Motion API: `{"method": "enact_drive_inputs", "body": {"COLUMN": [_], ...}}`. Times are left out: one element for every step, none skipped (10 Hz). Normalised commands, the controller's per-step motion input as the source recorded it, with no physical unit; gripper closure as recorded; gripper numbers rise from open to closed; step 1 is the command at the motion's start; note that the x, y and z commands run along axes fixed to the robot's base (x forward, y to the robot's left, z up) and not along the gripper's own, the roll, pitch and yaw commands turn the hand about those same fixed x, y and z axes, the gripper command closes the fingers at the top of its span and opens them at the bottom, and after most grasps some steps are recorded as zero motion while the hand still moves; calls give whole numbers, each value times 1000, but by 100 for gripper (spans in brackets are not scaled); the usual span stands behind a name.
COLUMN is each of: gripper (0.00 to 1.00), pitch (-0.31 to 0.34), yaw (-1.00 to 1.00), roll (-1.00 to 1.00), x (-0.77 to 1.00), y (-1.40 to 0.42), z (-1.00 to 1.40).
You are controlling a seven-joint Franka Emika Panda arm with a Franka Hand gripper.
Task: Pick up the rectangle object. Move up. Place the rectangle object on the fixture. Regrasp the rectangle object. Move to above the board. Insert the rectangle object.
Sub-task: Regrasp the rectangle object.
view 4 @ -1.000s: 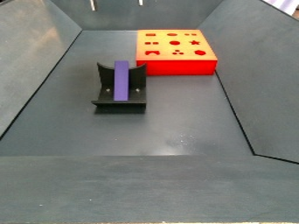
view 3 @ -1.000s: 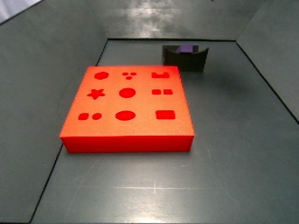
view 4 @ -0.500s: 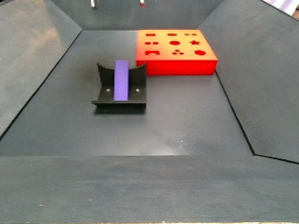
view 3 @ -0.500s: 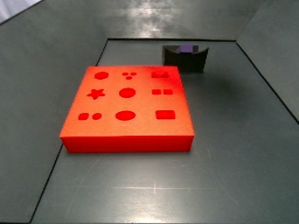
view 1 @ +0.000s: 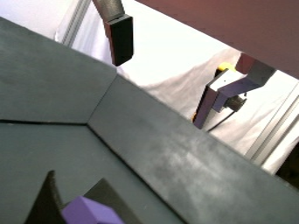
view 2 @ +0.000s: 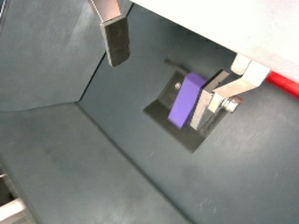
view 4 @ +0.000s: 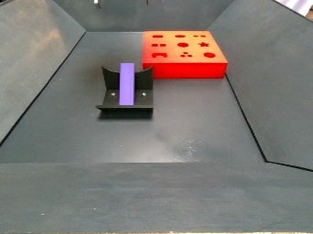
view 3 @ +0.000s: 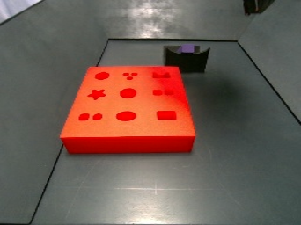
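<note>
1. We see the gripper (view 2: 176, 61) high above the bin floor, jaws spread wide w/ nothing between them; one finger (view 2: 115, 41) dark-padded, the other (view 2: 222, 92) a silver plate. In a side view only a dark bit of the gripper (view 3: 258, 5) shows at the top edge.
2. The rectangle object (view 4: 127, 85) lies lengthwise in the fixture (view 4: 126, 107), purple top bare, ends reaching front and back of the holder. In a wrist view the rectangle object (view 2: 186, 100) sits well below the gripper, partly hidden by the silver finger.
3. In a side view the fixture (view 3: 187, 58) stands near the back wall, apart from the board (view 3: 127, 110); open floor betw. them.
4. The board (view 4: 185, 54) sits toward the far right corner, just beside the right wall; its cutouts are all unfilled.
5. Room to move: the floor in front of the fixture and board is bare, sloped dark walls bound it on all sides.
6. In a wrist view the rectangle object (view 1: 96, 213) peeks in at the frame edge; rest is wall seams.
</note>
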Motion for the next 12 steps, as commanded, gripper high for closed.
{"method": "enact_drive_inputs", "body": {"gripper": [0, 0, 0, 0, 0, 0, 0, 0, 0, 0, 0, 0], "pitch": [108, 87, -71, -85, -120, -140, -143, -142, -132, -122, -100, -72], "yaw": [182, 188, 193, 190, 137, 85, 48, 12, -17, -38, -55, -68], "roll": [291, 218, 214, 207, 182, 131, 100, 78, 71, 68, 65, 62], "x": [90, 84, 31, 31, 43, 52, 59, 65, 69, 75, 78, 87], "y": [-33, -27, 76, 75, 67, 62, 60, 57, 54, 50, 47, 41], "z": [-10, -5, -1000, -1000, -1000, -1000, -1000, -1000, -1000, -1000, -1000, -1000]}}
